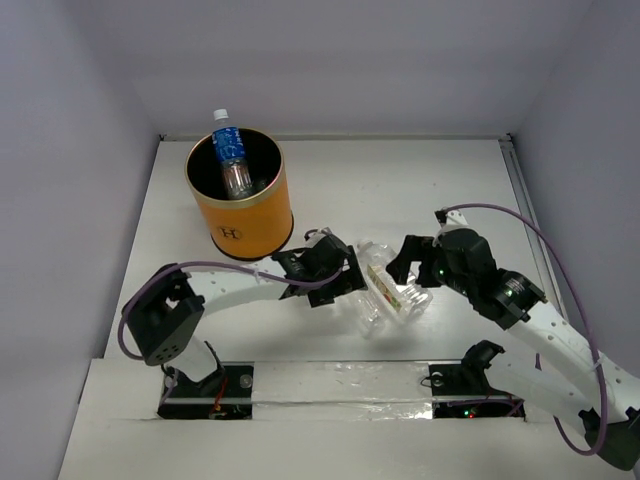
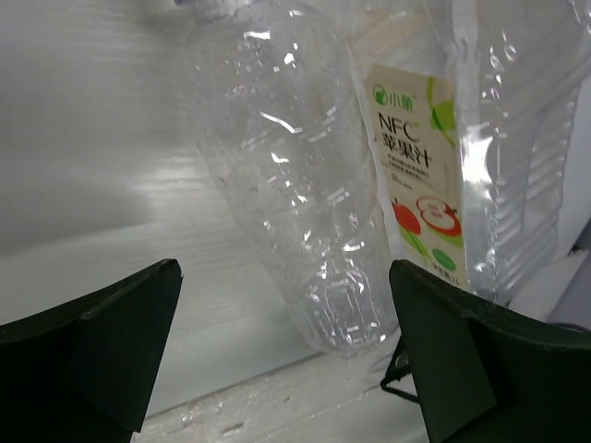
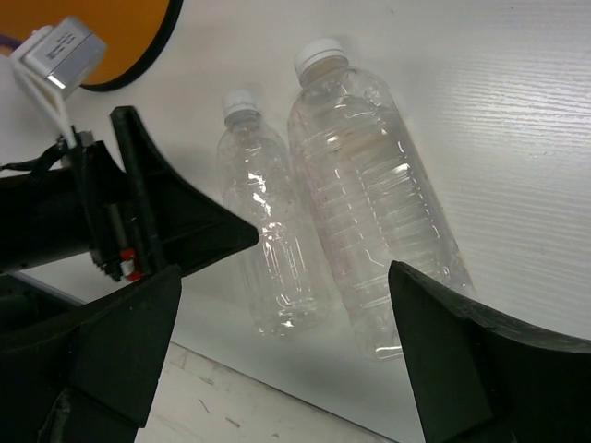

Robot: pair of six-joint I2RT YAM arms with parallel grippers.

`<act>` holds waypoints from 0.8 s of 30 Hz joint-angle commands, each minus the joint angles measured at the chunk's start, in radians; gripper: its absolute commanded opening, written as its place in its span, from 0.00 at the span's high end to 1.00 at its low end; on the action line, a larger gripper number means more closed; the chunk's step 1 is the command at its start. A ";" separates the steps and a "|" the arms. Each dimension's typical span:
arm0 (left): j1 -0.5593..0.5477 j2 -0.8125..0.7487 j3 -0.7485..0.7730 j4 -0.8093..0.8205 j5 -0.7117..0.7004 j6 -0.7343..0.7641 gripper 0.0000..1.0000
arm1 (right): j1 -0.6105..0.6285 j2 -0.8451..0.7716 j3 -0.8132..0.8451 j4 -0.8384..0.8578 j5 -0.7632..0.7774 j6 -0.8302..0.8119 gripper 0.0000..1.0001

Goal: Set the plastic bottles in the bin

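Note:
The orange-yellow bin [image 1: 245,215] stands at the back left with a blue-labelled bottle [image 1: 231,158] upright inside it. Two clear bottles lie together on the table between my grippers; one carries a yellow-green juice label [image 1: 386,291]. In the left wrist view a plain clear bottle [image 2: 291,175] lies between my open fingers, with the labelled bottle [image 2: 416,175] beside it. In the right wrist view a small clear bottle [image 3: 272,245] and a larger one [image 3: 379,212], both white-capped, lie ahead. My left gripper [image 1: 345,280] and right gripper [image 1: 405,268] are both open, empty, and flank the bottles.
The labelled bottle's ribbed side lies at the right in the left wrist view. The left gripper's black finger [image 3: 166,217] and the bin's edge [image 3: 111,37] show in the right wrist view. White walls enclose the table, and a taped front ledge [image 1: 330,385] runs by the arm bases.

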 commanded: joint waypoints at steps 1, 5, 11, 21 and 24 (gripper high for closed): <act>-0.005 0.044 0.080 0.040 -0.076 -0.035 0.05 | 0.003 -0.008 0.013 0.001 -0.043 -0.040 0.01; -0.005 0.124 0.126 0.020 -0.121 -0.028 0.06 | 0.003 -0.005 0.025 -0.005 -0.074 -0.070 0.01; -0.005 0.214 0.157 0.006 -0.184 -0.022 0.13 | -0.006 0.036 0.034 -0.002 -0.090 -0.093 0.01; -0.005 0.199 0.148 -0.049 -0.242 0.079 0.48 | -0.159 0.383 0.188 0.072 -0.087 -0.207 0.00; -0.005 0.141 0.122 -0.058 -0.242 0.102 0.55 | -0.159 0.510 0.260 0.025 -0.113 -0.242 0.00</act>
